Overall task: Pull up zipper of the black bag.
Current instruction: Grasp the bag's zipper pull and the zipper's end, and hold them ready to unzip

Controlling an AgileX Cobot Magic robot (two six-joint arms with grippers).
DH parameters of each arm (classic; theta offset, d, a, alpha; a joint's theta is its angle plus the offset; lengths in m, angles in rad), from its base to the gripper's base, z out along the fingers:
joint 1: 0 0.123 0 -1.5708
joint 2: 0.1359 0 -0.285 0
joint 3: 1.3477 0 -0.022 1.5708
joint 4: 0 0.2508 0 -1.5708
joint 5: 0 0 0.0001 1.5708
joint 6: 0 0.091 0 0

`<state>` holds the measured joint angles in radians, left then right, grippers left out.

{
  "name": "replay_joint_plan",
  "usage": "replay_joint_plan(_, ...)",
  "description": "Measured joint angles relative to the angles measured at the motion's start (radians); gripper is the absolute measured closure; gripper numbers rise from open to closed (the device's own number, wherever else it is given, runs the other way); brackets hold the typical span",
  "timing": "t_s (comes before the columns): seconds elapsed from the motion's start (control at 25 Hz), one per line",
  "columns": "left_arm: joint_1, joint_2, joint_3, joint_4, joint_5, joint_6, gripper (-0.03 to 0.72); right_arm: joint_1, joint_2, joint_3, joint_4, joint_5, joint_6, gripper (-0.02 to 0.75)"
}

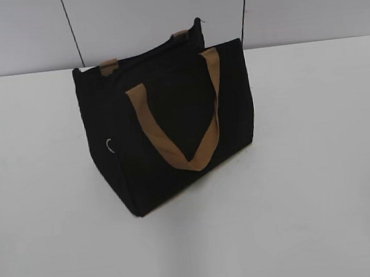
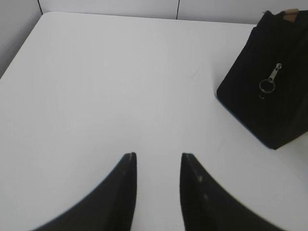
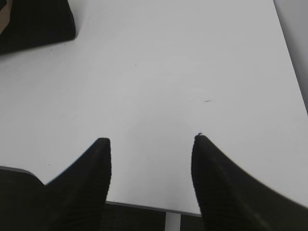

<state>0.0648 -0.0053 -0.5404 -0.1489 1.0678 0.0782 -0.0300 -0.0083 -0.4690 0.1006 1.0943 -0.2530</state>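
Your zipper (image 2: pixel 268 85) shows best in the left wrist view: a small silver ring pull hanging from a short slider on the narrow end panel of the black bag (image 2: pixel 264 91). It sits ahead of your left gripper (image 2: pixel 158 156) and well off to its right, near the right edge of that view, with bare table between them. The pull hangs loose against the fabric, nothing touching it. In the exterior view you can just make out the same ring as a pale arc low on the bag's left-facing end.

The bag stands upright on the white table (image 1: pixel 324 189). One tan strap handle (image 1: pixel 183 122) droops down over its broad front face; the other handle (image 1: pixel 109 67) shows only as short tan tabs along the top edge.

Your left gripper's fingers are spread with a clear gap, holding nothing, well above the tabletop. Your right gripper (image 3: pixel 151 139) is spread wider still, also empty, and sits near the table's front edge. From that hand, only a corner of the bag shows, far ahead and to the left. Neither arm appears in the exterior view.
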Motion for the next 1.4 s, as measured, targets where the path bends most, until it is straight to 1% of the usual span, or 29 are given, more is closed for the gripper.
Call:
replay_joint_plan(1.2, 0.000, 0.000, 0.000, -0.003, 0.000, -0.001, 0.453, 0.000, 0.000, 0.000, 0.000, 0.000, 0.000, 0.326)
replay_joint_plan(1.28, 0.000, 0.003, 0.000, -0.003, 0.000, -0.001, 0.430, 0.000, 0.000, 0.000, 0.000, 0.000, 0.000, 0.326)
replay_joint_plan(1.36, 0.000, 0.022, 0.000, -0.003, 0.000, -0.001, 0.369, 0.000, 0.000, 0.000, 0.000, 0.000, 0.000, 0.326)
replay_joint_plan(1.4, 0.000, 0.033, 0.000, -0.003, 0.000, -0.001, 0.323, 0.000, 0.000, 0.000, 0.000, 0.000, 0.000, 0.326)
